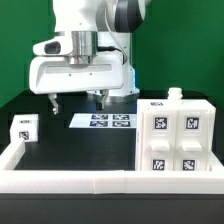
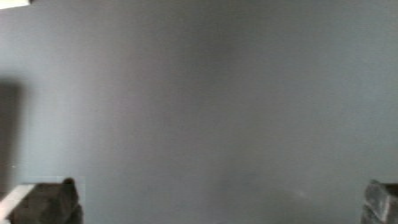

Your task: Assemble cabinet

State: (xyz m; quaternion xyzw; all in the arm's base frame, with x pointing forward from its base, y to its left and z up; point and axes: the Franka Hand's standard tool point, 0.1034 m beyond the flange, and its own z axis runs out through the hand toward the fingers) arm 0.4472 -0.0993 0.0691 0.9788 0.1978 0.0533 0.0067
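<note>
The white cabinet body (image 1: 175,135) stands at the exterior view's right, with several square tags on its front face and a small white knob on top. A small white tagged part (image 1: 22,128) stands alone at the exterior view's left. My gripper (image 1: 77,100) hangs above the dark table behind the parts, to the left of the cabinet body, open wide and empty. In the wrist view the gripper (image 2: 214,205) shows only as two dark fingertips (image 2: 45,205) at the frame's edges, with bare grey table between them.
The marker board (image 1: 105,121) lies flat on the table just below and to the right of my gripper. A low white border wall (image 1: 70,178) runs along the front and left edges of the table.
</note>
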